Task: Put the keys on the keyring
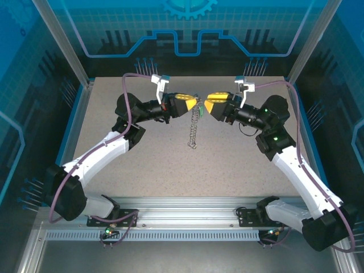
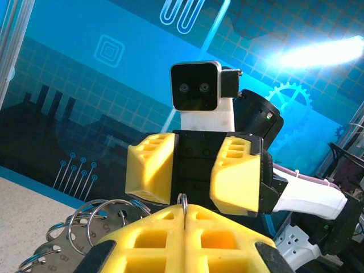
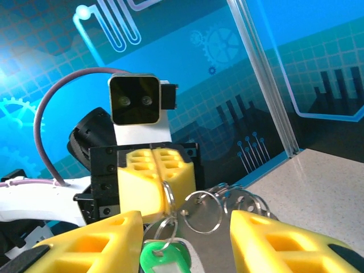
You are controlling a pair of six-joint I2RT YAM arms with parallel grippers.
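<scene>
Top external: fixed high above the keyring chain and back on its near side, tilted down and forward, far enough to hold the whole table around it. Left wrist: close behind the left gripper, looking roughly level past the keyring chain at the right gripper — right wrist mirrors it, facing back. Shared by all three — the keyring chain and both fingertip pairs.
</scene>
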